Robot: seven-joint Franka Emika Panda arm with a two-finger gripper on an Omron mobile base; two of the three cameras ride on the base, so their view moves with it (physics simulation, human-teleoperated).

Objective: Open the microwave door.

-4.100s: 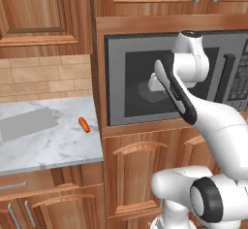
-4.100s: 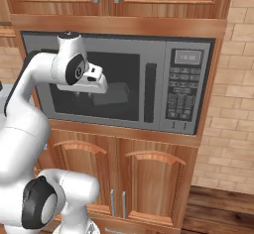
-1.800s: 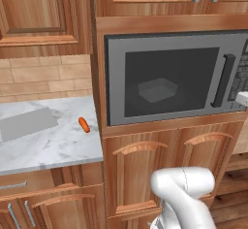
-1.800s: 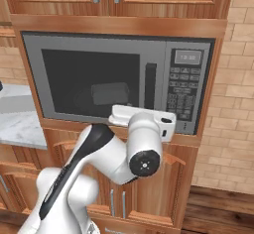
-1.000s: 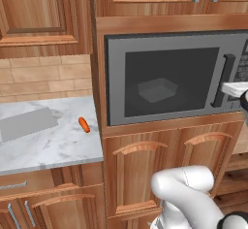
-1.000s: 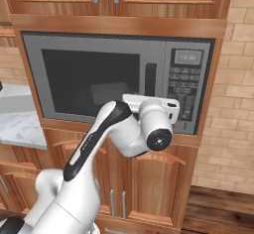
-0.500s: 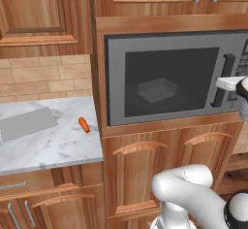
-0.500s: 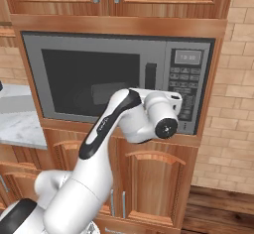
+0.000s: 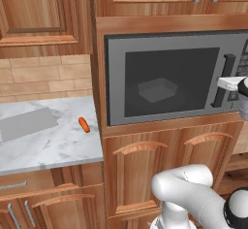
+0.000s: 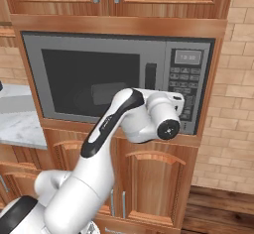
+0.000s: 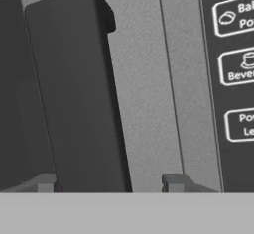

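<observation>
The gripper (image 11: 109,182) is spread apart, one fingertip (image 11: 43,181) on each side of the black handle (image 11: 74,94). The grey door (image 9: 167,80) sits flush and closed; the keypad (image 11: 233,79) lies just right of the gripper.

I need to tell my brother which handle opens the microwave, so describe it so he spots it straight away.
Find the wide grey microwave built into the brown wood cabinets. The handle is the upright black bar on its door, between the dark window and the keypad. Unlike the thin metal cabinet pulls, it is thick and black.
</observation>
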